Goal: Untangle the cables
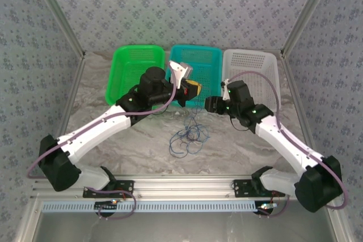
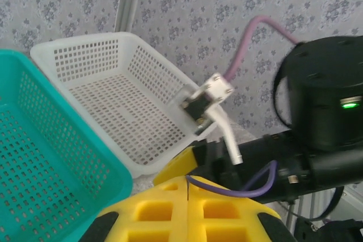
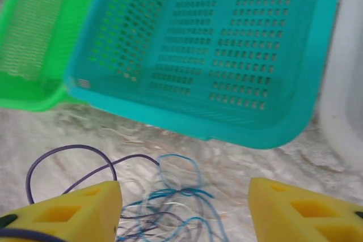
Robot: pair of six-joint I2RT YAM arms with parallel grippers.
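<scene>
The cables (image 1: 187, 136) lie as a loose tangle of thin blue, white and dark purple loops on the marble table, in front of the baskets. My left gripper (image 1: 194, 89) hangs above the tangle's far side, its yellow fingers (image 2: 153, 208) shut on a thin dark purple cable (image 2: 238, 191) that curves off to the right. Strands rise from the heap toward it. My right gripper (image 1: 209, 105) hovers just right of the tangle. In the right wrist view it (image 3: 184, 208) is open, its jaws wide apart over the blue and purple cables (image 3: 176, 202).
Three baskets stand along the back: green (image 1: 122, 63), teal (image 1: 212, 55) and white (image 1: 249, 55). The teal basket's (image 3: 187, 123) front rim is close behind the tangle. The right arm's black wrist (image 2: 323, 111) is close to my left gripper.
</scene>
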